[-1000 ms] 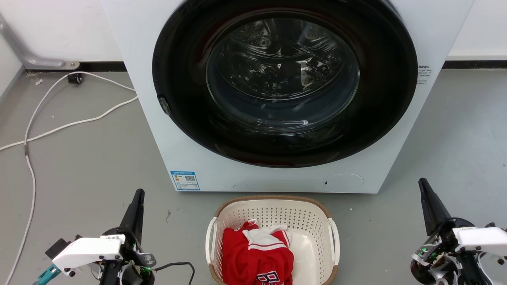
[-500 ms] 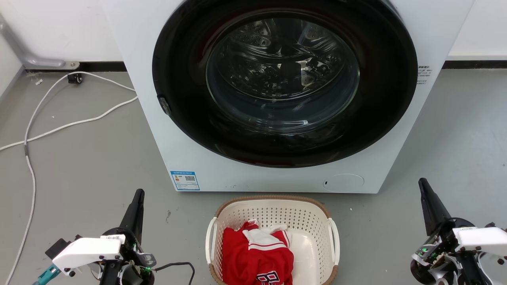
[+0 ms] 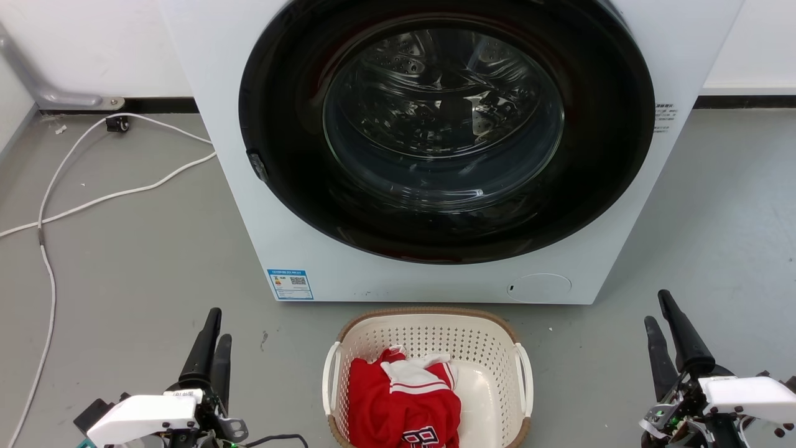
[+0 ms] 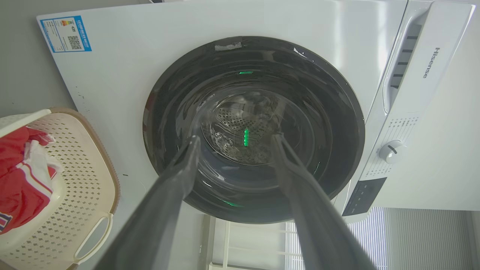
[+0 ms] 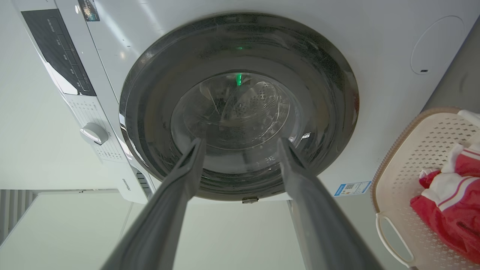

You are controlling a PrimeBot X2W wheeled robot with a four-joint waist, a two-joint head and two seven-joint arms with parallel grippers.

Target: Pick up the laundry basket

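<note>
Grey floor (image 3: 137,261), perhaps concrete, under laundry basket (image 3: 429,336).

A white front-loading washing machine (image 3: 249,236) stands on the grey floor (image 3: 124,267) against a white wall (image 3: 93,43) with dark skirting (image 3: 161,104). A white cable (image 3: 99,199), possibly a power lead, trails left.

Grey floor (image 3: 124,261): washer (image 3: 404,283), laundry basket (image 3: 429,311), cable (image 3: 155,185).
</note>
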